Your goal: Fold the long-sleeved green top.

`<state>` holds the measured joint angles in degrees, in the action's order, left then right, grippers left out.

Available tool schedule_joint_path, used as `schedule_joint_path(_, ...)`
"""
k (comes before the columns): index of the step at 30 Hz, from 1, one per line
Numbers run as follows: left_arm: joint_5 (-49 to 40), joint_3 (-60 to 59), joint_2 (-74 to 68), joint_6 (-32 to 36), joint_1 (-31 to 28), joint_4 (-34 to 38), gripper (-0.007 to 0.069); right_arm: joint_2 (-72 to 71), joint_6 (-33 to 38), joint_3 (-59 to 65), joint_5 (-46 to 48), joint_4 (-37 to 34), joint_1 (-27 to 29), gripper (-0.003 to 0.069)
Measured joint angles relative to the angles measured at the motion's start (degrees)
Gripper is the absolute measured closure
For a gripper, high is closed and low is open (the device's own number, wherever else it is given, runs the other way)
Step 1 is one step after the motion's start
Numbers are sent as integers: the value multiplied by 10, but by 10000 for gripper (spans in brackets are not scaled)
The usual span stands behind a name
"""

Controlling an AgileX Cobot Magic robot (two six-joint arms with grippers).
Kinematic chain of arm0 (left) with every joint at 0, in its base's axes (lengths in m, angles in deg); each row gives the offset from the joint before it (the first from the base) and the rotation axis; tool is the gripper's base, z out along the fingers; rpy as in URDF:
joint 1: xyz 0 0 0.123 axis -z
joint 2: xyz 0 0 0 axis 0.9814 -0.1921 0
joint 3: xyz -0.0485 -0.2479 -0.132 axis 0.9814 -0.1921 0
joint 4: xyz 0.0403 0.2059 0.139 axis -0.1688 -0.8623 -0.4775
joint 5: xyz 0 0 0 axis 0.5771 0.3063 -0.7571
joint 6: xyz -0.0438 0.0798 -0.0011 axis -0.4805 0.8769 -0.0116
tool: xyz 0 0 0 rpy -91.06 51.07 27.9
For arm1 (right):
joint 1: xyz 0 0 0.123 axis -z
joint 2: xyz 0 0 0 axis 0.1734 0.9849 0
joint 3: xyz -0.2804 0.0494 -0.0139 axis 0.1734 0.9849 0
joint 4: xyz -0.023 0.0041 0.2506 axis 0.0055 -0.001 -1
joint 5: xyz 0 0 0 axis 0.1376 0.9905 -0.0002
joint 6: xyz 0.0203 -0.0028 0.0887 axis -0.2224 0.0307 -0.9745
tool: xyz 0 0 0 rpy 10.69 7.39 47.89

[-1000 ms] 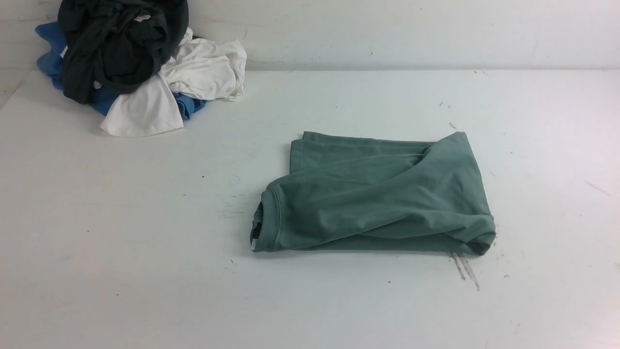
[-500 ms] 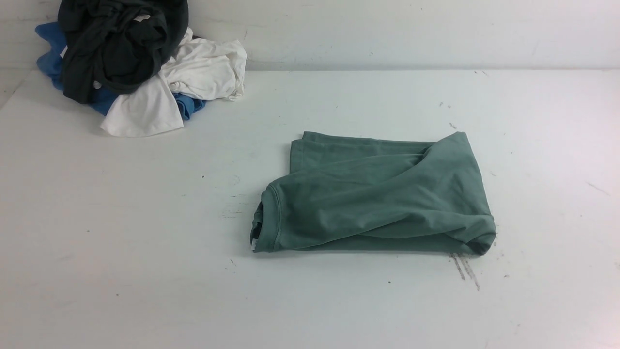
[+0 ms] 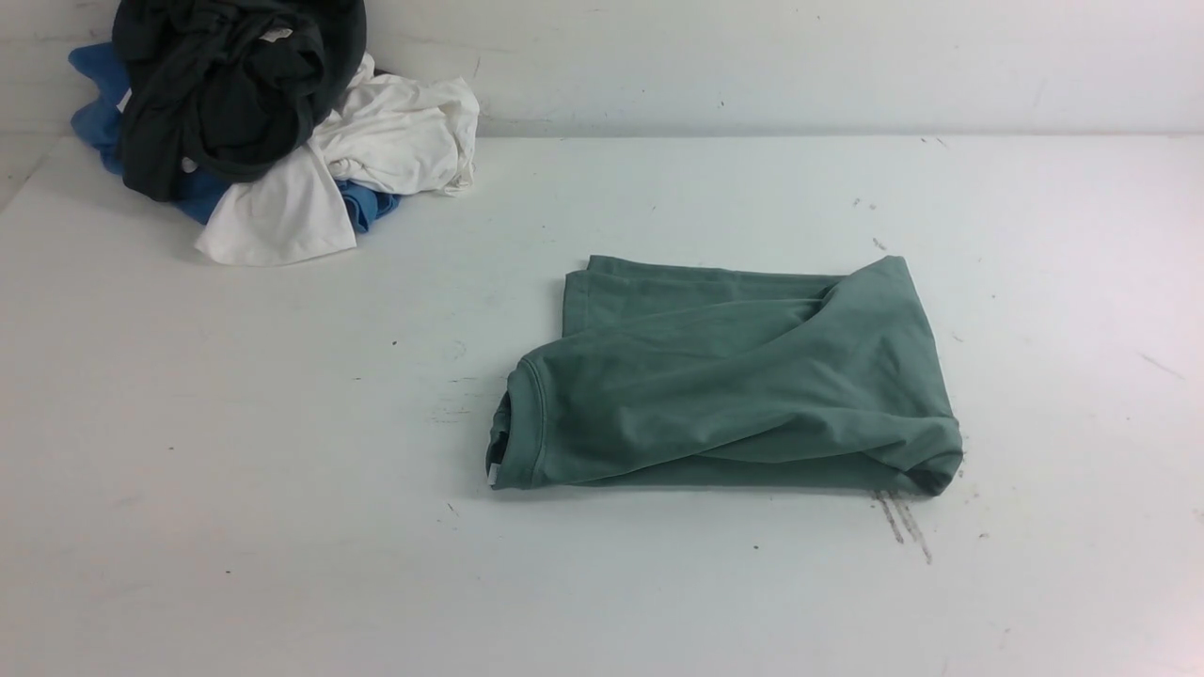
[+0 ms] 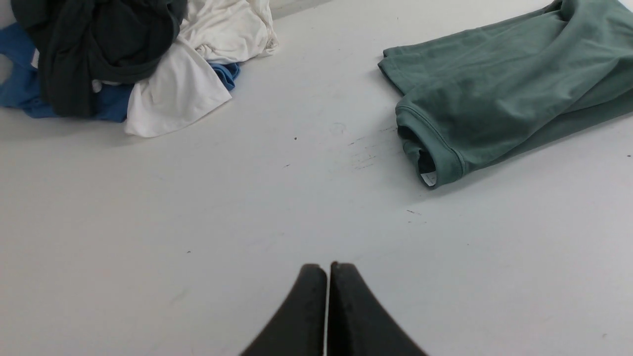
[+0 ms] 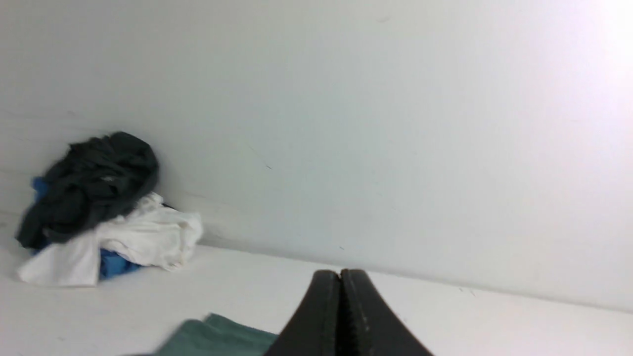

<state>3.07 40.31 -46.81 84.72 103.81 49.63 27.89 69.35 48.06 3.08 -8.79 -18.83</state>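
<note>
Lying folded: green long-sleeved top (image 3: 743,385), a creased sage block, ribbed neck and white label facing the worktop's (image 3: 235,451) left edge.
Place: mid-worktop, slightly right.
Left gripper (image 4: 327,269): jaws pressed together, empty.
Right gripper (image 5: 340,277): likewise closed, empty.
Far-left corner: heap of clothes (image 3: 254,122), well apart.

Table (image 3: 235,470) mostly bare: whole near strip and left half from 6 round to 9 o'clock open, right edge at 3 o'clock too. Only obstacles: folded green long-sleeved top (image 3: 734,385) just right of centre, lying low and flat, and heaped clothes pile (image 3: 254,122) at 10–11 o'clock against back wall (image 3: 800,56). Wide clear lane between top and pile. Back strip from 12 to 2 o'clock free up to wall.
</note>
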Motion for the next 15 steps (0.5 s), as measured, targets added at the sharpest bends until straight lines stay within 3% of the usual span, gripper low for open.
schedule_joint_path(2,0,0,0,0,0,0,631,-23,-26,35,-2,35,19,674)
schedule_joint_path(9,0,0,0,0,0,0,631,-160,-223,242,-1,161,98,674)
schedule_joint_path(15,-2,0,0,0,0,0,631,-179,-261,283,12,180,99,674)
